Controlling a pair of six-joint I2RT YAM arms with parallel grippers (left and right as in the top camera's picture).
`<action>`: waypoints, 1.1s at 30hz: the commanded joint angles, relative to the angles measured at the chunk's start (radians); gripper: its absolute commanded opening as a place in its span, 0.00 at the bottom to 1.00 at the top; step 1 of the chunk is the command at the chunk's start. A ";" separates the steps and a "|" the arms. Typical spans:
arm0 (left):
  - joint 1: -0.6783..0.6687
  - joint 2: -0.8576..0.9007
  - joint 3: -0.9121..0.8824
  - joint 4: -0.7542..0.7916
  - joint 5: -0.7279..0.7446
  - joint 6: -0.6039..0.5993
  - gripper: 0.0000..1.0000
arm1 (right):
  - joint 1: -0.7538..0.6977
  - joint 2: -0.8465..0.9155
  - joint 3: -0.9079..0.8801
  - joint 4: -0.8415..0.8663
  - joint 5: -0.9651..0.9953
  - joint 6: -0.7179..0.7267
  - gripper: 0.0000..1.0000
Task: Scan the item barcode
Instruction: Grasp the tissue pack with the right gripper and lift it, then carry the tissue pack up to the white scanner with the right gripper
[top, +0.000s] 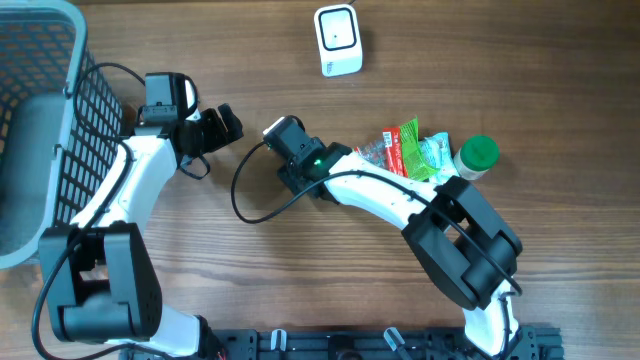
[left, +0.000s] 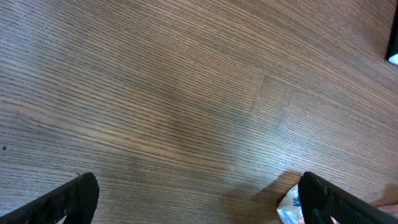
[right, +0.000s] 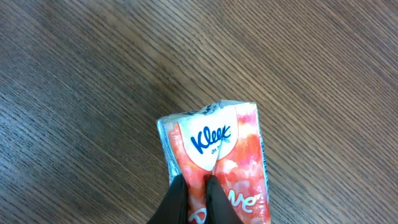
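Fingertips of the right gripper (right: 195, 200) are pinched tight on the near edge of the Kleenex tissue pack (right: 217, 149), mid-table over the wooden table (right: 74, 74); left gripper (top: 222, 126) gapes wide, empty, nearby; scanner (top: 338, 40) sits well beyond.

1 scanner (top: 338, 40), 1 basket (top: 62, 18), 1 tissue pk (right: 217, 155), 1 green-cap bottle (top: 477, 156), 3 pkts (top: 406, 148).

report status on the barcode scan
Left gripper open, empty. Right gripper shut on Kleenex pack. Nothing between it and white scanner.
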 joint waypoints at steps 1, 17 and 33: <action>0.011 -0.011 0.012 0.003 -0.014 0.002 1.00 | -0.012 0.001 -0.012 -0.032 0.013 0.004 0.04; 0.011 -0.011 0.012 0.003 -0.014 0.002 1.00 | -0.311 -0.228 0.558 -0.661 -0.463 0.093 0.04; 0.011 -0.011 0.012 0.003 -0.014 0.002 1.00 | -0.524 0.181 0.777 -0.262 -0.853 0.300 0.04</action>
